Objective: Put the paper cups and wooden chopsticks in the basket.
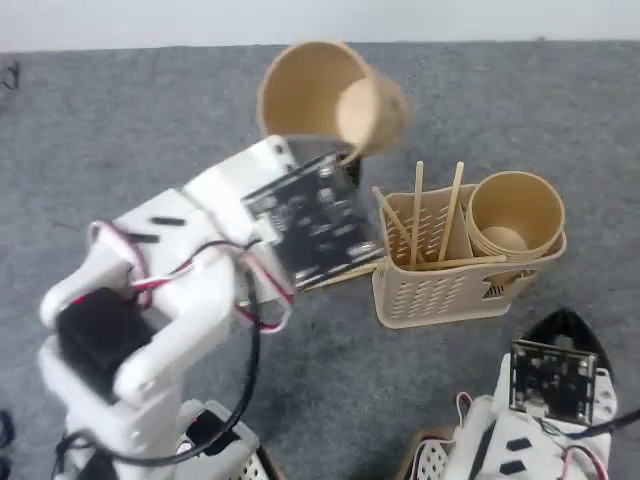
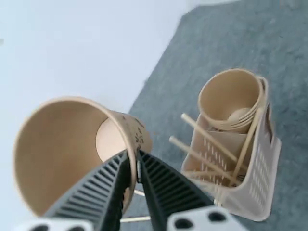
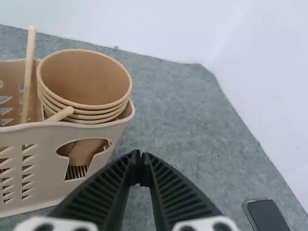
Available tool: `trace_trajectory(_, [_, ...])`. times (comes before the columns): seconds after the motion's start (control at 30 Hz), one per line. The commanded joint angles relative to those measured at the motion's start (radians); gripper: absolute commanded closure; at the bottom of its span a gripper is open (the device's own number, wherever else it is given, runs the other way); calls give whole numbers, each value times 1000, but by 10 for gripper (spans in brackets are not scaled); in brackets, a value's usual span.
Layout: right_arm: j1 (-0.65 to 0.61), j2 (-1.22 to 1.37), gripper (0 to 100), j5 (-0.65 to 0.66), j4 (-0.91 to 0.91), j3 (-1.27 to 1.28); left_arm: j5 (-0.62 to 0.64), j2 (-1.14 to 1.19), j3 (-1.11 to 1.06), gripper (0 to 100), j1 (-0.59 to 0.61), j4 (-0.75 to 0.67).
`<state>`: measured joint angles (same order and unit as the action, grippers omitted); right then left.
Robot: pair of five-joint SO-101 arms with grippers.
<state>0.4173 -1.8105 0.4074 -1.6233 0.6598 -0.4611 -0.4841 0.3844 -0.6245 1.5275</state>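
Closest in, the right gripper (image 3: 140, 161) sits low in front of the basket (image 3: 48, 144), fingers pressed together with nothing between them. Parked, out of play.

Just behind it, the basket is filling up: a stack of cups (image 3: 84, 79) nested at one end, chopsticks (image 1: 455, 205) leaning in the other compartment, tips poking well above the rim. A pale stick (image 2: 130, 219) lies on the grey mat (image 1: 100, 130) under the left arm. It looks like a loose chopstick, though that spot is hard to read.

Farther out, here's the action. The left gripper (image 2: 133, 159) has the paper cup (image 2: 62, 149) up in the air, beyond the basket and off to one side of it, not over it. The fingers are nearly closed, pinching only the thin wall at the rim, one inside and one outside.

The cup is tipped far over. Its long axis runs closer to level than upright, mouth turned back towards the arm, base aimed away and roughly towards the basket's side.

The danger? That rim pinch is slim, so the cup could pivot or slip loose. Lowered at this tilt, it won't nest in the stack. Those raised chopsticks could snag it, and a nudge may shove the light basket.
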Motion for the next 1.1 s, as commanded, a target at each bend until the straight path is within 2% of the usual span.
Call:
trace_trajectory(0.0, [10,16,991,12,19,2,15,61,28,990,-57,-60])
trace_trajectory(0.17, [8,16,991,12,18,2,15,129,30,990,-160,-115])
trace_trajectory(0.5, [10,16,991,12,18,0,54,253,71,990,-336,-117])
trace_trajectory(0.73, [10,15,991,12,18,0,69,388,94,990,-342,-95])
trace_trajectory(0.97, [10,15,991,12,18,0,123,405,93,985,-336,-100])
trace_trajectory(1.03, [10,15,991,12,18,0,157,397,97,934,-315,-101])
trace_trajectory(1.07, [10,15,991,12,18,0,192,397,108,877,-302,-104])
